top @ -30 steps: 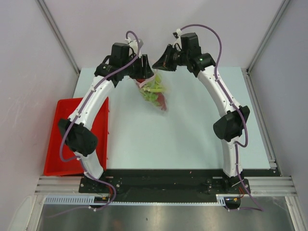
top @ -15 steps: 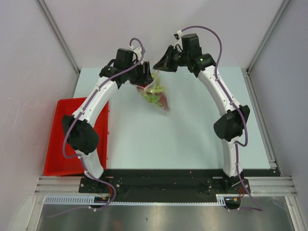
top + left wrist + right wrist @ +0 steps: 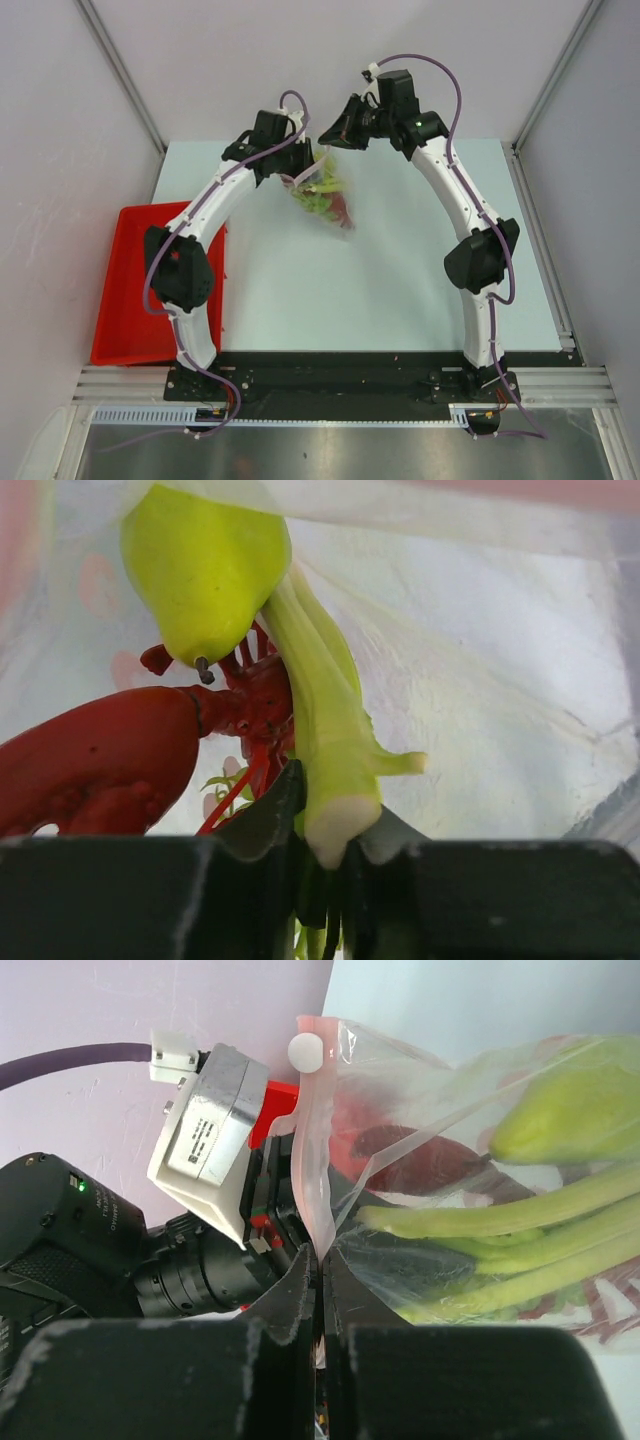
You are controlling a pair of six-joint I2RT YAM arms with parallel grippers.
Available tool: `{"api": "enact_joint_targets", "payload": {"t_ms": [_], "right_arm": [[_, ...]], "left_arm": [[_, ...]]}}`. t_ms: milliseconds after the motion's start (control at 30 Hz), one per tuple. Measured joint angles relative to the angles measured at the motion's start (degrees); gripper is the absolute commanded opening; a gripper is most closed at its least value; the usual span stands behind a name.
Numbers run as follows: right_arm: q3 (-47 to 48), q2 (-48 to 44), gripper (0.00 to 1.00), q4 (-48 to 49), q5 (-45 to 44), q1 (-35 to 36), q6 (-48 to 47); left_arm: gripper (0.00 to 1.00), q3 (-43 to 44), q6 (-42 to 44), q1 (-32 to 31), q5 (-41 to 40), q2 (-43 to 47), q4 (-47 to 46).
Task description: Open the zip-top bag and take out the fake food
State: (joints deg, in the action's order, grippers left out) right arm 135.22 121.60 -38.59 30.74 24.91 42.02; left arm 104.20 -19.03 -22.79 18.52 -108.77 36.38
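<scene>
Two sets of fingers met at the zip-top bag, over the counter, upper centre of the overhead view. Left fingers, inside it, gripped the stalk vegetable by its cut end; its length ran up-frame. Pear and lobster lay left of it. Right fingers were clamped flat on the bag's mouth edge.

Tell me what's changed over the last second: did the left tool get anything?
The left tool pushed down into the zip-top bag and narrowed around the pale stalk vegetable. The right tool stays shut on the bag's edge, holding it aloft; lobster and pear remain inside.
</scene>
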Motion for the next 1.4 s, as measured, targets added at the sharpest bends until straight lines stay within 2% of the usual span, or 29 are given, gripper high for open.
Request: {"api": "enact_joint_targets", "payload": {"t_ms": [33, 233, 500, 667, 933, 1200, 1400], "right_arm": [[-0.02, 0.00, 0.00, -0.04, -0.02, -0.02, -0.04], [-0.04, 0.00, 0.00, -0.28, -0.02, -0.02, -2.19], [-4.02, -2.03, 0.00, -1.01, -0.35, 0.55, -7.28], [-10.03, -5.51, 0.00, 0.24, -1.70, 1.11, -8.41], [-14.21, -7.82, 0.00, 0.66, -5.38, 1.16, -10.12], [-15.26, -7.85, 0.00, -1.14, -10.23, 0.57, -10.62], [-15.23, -7.85, 0.00, -3.37, -12.98, -1.07, -10.62]], "left_arm": [[0.00, 0.00, -0.17, -0.02, 0.04, -0.07, 0.11], [0.00, 1.64, -0.50, -0.09, -0.92, -0.07, 1.40], [0.00, 12.28, -3.67, -0.13, -1.86, -0.07, 5.75], [0.00, 17.81, -4.52, -0.13, -2.99, -0.07, 9.75], [0.00, 18.29, -4.48, -0.13, -5.01, 0.66, 11.54], [0.00, 18.64, -3.30, 0.04, -2.38, 8.39, 12.15], [0.00, 17.66, -3.26, 0.04, 0.28, 18.23, 11.08]]}}
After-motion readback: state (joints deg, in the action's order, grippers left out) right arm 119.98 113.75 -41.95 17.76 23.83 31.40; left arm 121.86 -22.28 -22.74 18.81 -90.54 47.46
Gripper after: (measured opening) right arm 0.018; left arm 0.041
